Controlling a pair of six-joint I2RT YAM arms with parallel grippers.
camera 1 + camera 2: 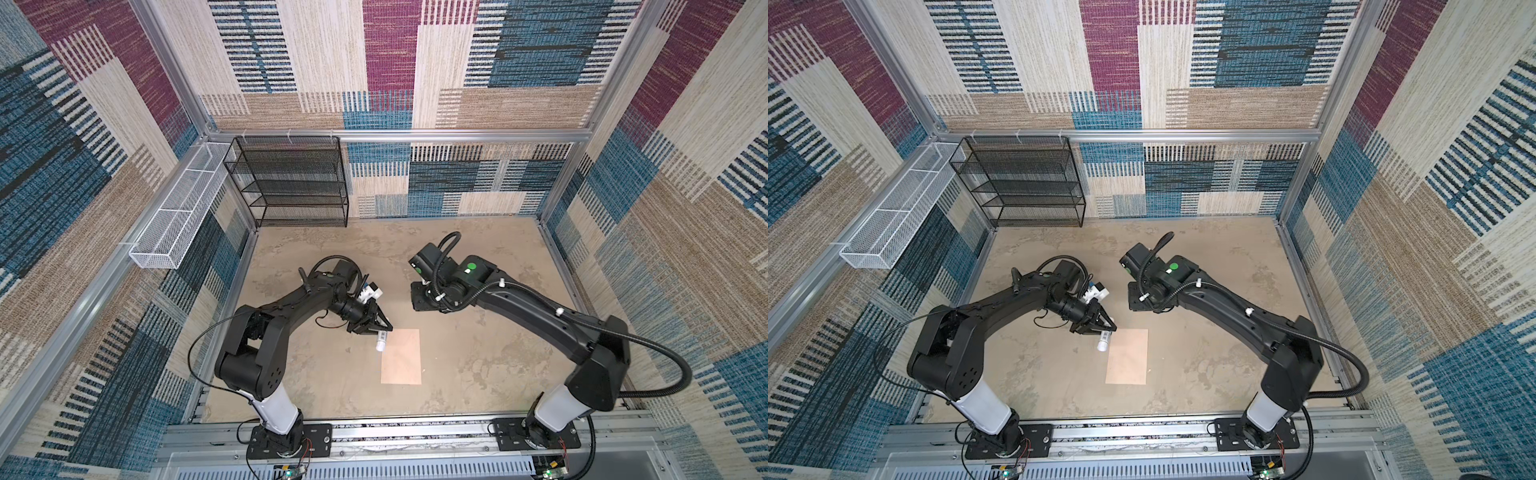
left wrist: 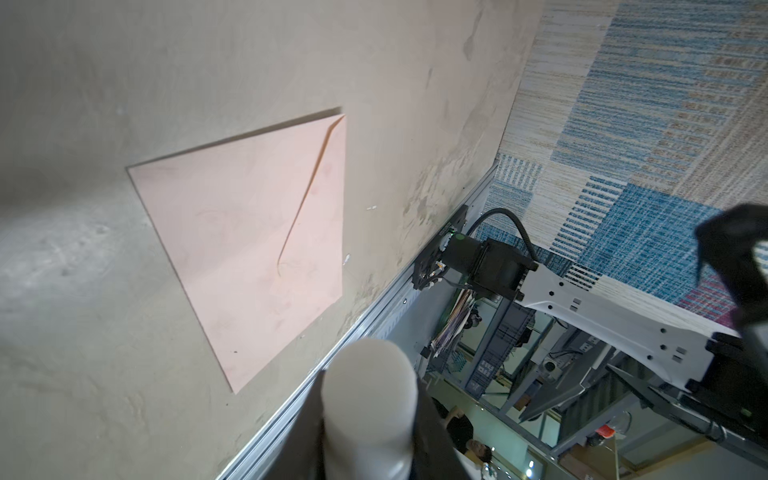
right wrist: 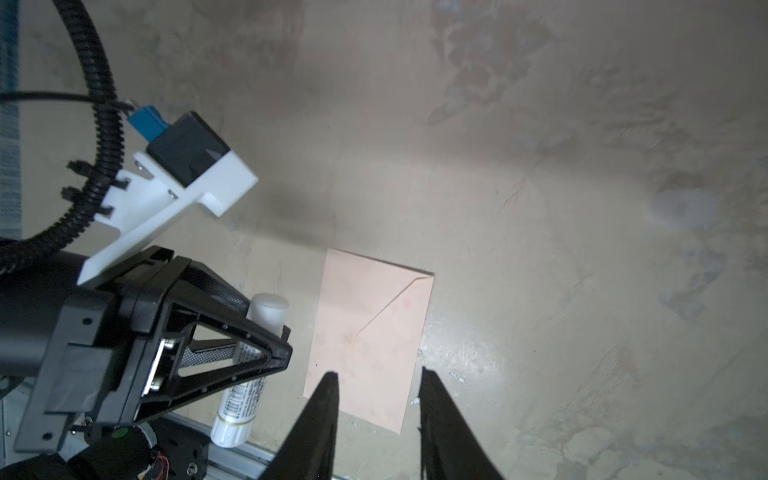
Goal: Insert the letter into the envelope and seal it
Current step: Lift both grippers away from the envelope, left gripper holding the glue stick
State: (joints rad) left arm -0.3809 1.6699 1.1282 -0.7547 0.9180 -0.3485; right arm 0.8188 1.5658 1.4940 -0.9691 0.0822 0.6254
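I see the envelope (image 1: 401,356) (image 2: 257,241) lying flat on the table (image 1: 478,365) with its pointed flap folded down. It sits just off the tips of my left gripper (image 3: 277,347). That gripper is clamped across a white tube (image 3: 249,374) (image 1: 380,343), which sticks out on both sides of the fingers. One end of the tube hangs by the envelope's near edge, and I cannot tell whether it touches. My right gripper (image 3: 376,374) hangs farther off, with the envelope ahead of it. Its fingers are parted and hold nothing.
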